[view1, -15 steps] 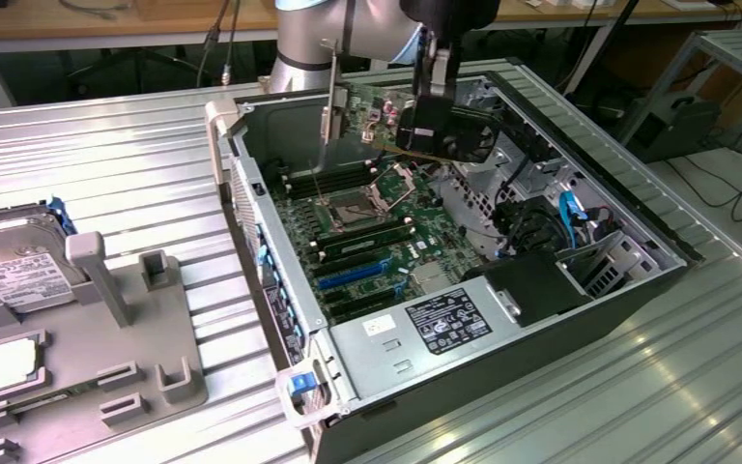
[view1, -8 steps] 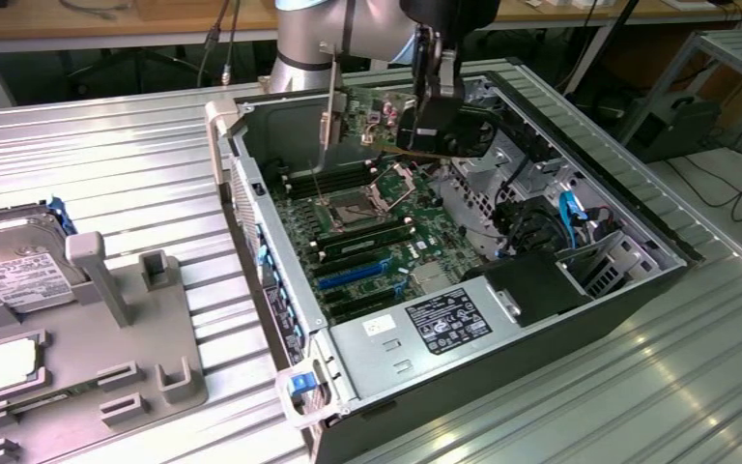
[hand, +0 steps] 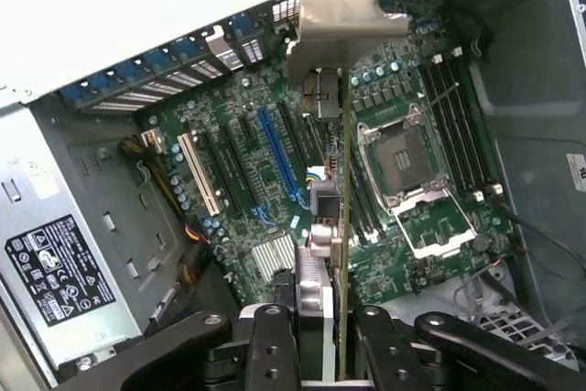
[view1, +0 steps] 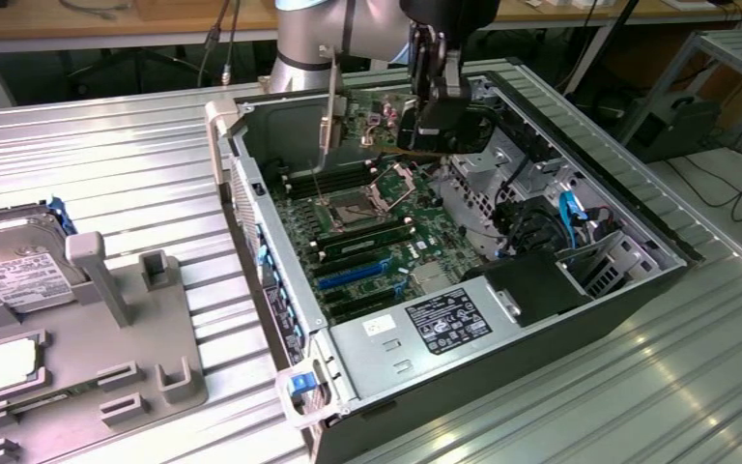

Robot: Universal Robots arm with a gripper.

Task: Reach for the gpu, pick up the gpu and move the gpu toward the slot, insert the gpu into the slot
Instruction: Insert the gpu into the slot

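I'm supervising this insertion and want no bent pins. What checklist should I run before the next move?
1. gpu clamped between the fingers of the gripper: ok.
2. gpu held clear above the motherboard, not seated: ok.
3. Blue expansion slot free of cards: ok.
4. Card edge lined up with a slot: cannot tell.
5. CPU socket closed: not ok, its frame stands open.
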